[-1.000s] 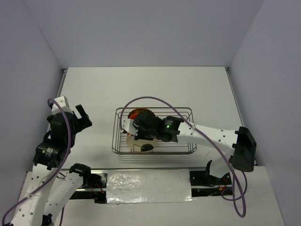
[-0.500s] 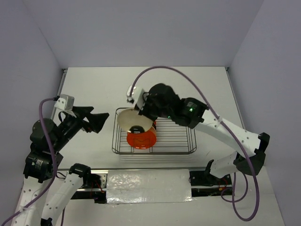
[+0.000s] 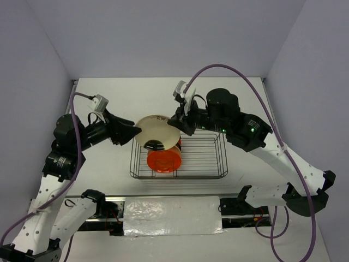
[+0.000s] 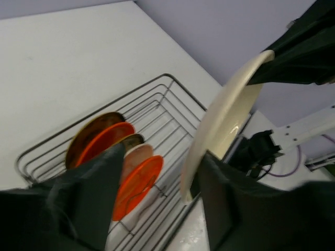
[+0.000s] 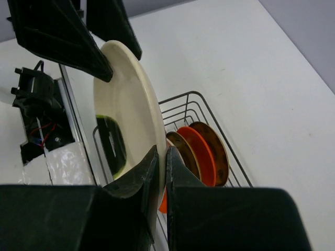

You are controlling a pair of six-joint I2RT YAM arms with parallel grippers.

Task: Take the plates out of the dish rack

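Glossy cream plate in the black right claw. Under that claw: orange-red plates, a yellow-brown one, dark wire rack.

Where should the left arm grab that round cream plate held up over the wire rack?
Grip the round cream plate by its free thin rim, from the left, opposite the right gripper. It faces the left gripper edge-on, so the rim fits between those open fingers.
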